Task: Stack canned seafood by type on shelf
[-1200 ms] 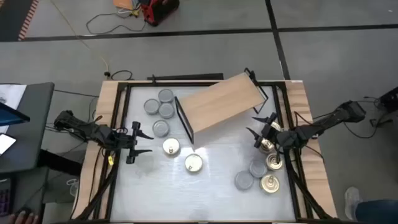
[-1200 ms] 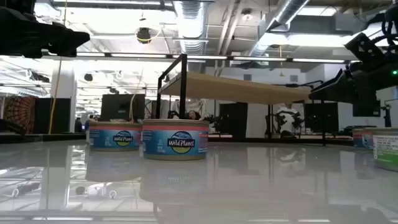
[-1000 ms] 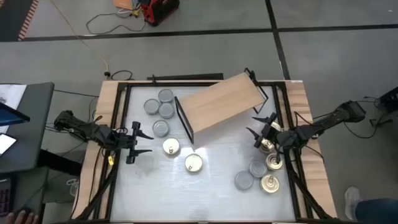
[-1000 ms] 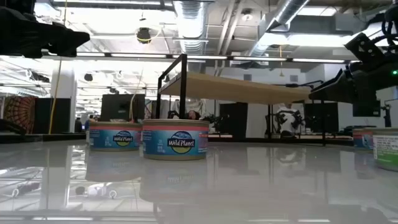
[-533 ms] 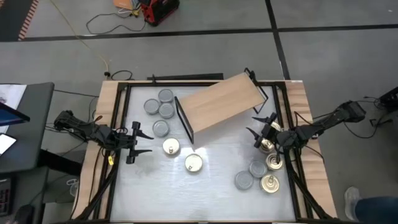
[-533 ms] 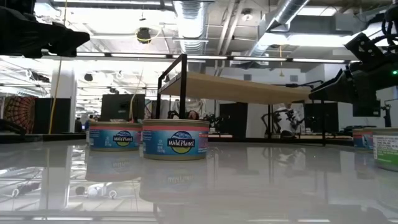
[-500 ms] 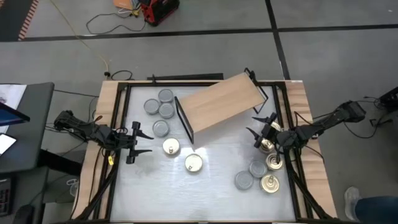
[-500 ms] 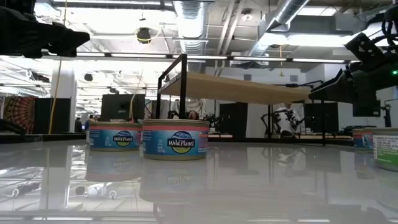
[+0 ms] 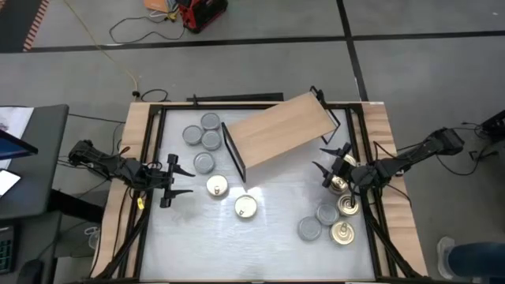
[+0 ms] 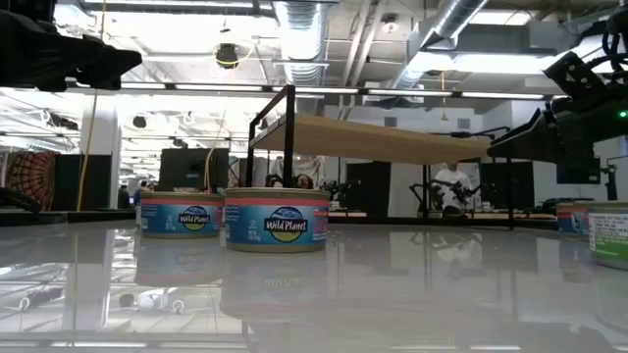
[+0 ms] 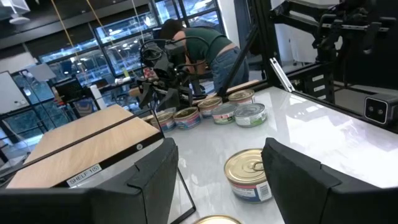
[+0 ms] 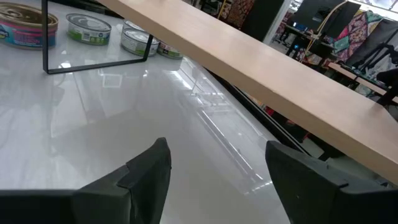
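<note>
A: Where does the shelf (image 9: 280, 130) sit, and what lies round it?

B: It stands slantwise on the white tabletop (image 9: 268, 237), a tan board on a thin black frame (image 9: 233, 156). Nothing rests on the board. Four grey-topped tins (image 9: 203, 138) cluster just beside the shelf's end nearer the left arm. Two gold-lidded tins (image 9: 231, 196) lie near the frame's front corner. A third group of tins (image 9: 330, 220), grey and gold mixed, sits near the shelf's other end.

A: The end effectors?

B: The left end effector (image 9: 180, 181) is released, fingers spread and empty, just beside the gold-lidded pair, apart from them. The right end effector (image 9: 329, 164) is likewise released and holds nothing; it hovers between the shelf's end and the mixed group, above one gold tin (image 9: 339, 184).

A: Anything in the way?

B: From the left wrist view, one gold tin (image 11: 248, 175) lies between the fingers (image 11: 298, 174) and the far group. From the right wrist view, the board's edge (image 12: 261, 65) spans overhead.

A: Surface and room?

B: The tabletop is glossy and reflects the labelled tins (image 10: 278, 219). A person (image 11: 211, 50) bends over beyond the far tins. Cables (image 9: 138, 28) lie on the grey floor beyond the shelf.
</note>
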Robot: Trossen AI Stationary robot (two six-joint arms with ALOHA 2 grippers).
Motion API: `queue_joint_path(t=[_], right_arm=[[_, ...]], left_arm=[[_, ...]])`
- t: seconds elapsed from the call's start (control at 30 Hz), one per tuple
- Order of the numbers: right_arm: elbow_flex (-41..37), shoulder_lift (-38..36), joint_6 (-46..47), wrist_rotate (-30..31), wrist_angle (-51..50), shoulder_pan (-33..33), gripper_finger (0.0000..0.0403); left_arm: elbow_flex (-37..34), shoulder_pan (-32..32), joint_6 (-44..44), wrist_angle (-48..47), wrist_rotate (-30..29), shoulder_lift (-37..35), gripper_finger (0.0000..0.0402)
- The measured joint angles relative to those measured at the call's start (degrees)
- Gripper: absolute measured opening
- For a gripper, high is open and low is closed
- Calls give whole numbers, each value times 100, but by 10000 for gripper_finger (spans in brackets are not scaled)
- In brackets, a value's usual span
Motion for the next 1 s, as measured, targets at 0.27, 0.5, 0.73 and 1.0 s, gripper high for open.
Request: queue_joint_path(t=[0.27, 0.5, 0.73, 1.0], right_arm=[[0, 0, 0, 0, 0, 0, 286], [0, 0, 0, 2, 2, 2, 286], [0, 0, 0, 0, 2, 0, 286], [-2, 0, 2, 0, 0, 0, 286]], left_arm=[[-1, 0, 0, 0, 1, -2, 224], [1, 0, 0, 0, -1, 0, 224], [1, 0, 0, 0, 1, 0, 224], [-18, 0, -1654, 321, 324, -2, 224]])
